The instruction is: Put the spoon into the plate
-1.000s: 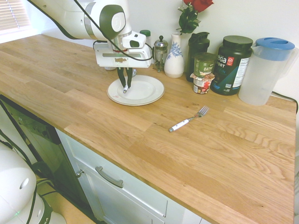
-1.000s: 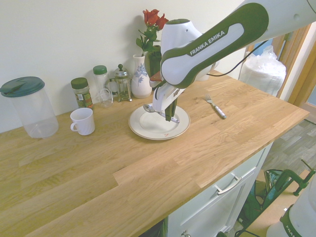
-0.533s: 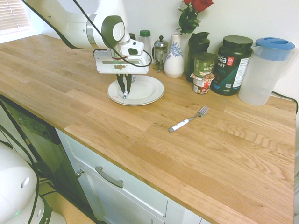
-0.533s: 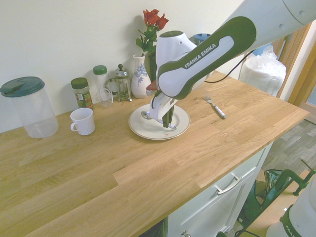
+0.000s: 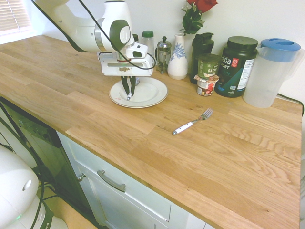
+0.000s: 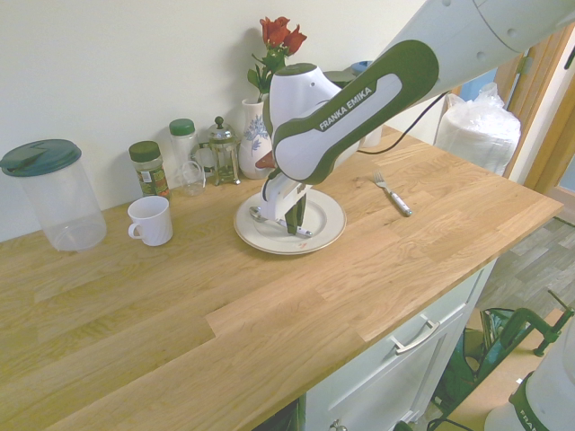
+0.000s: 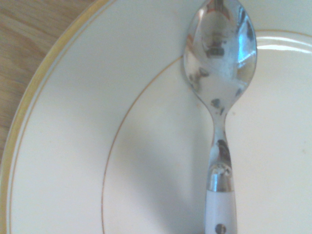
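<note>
Basically, the two-finger gripper (image 5: 127, 93) is gripping the white-handled metal spoon (image 7: 220, 112), lowering it onto the round white plate (image 5: 151, 93) near the worktop's back edge; only release left.

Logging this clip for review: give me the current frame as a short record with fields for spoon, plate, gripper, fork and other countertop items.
spoon: small metal spoon with white handle, over the plate, bowl toward the rim; handle end between the gripper's fingers
plate: round white plate with a thin gold rim line, on the wooden countertop
gripper: gripper pointing down over the plate, shut on the spoon
fork: white-handled fork lying on the countertop, apart from the plate
other items: white mug, vase with red roses, clear pitcher with blue lid
</note>
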Controlling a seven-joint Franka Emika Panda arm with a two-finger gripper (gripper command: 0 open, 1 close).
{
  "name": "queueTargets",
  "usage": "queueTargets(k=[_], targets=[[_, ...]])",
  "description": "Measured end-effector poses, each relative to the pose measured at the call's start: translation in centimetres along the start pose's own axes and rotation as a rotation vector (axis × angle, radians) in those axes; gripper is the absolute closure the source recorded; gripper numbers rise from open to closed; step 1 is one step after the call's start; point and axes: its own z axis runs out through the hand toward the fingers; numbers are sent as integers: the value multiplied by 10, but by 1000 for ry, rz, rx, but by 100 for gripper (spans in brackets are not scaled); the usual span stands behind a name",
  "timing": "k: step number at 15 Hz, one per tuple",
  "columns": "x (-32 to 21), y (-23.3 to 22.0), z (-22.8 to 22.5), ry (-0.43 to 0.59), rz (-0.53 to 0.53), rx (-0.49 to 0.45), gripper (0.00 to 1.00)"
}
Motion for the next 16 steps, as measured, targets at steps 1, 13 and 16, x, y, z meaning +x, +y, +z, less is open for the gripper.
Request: queueTargets(k=[1, 13, 16], targets=[[0, -1, 0, -2, 1, -2, 0], [2, 5, -20, -27, 44, 11, 0], [1, 30, -77, -44, 120, 45, 0]])
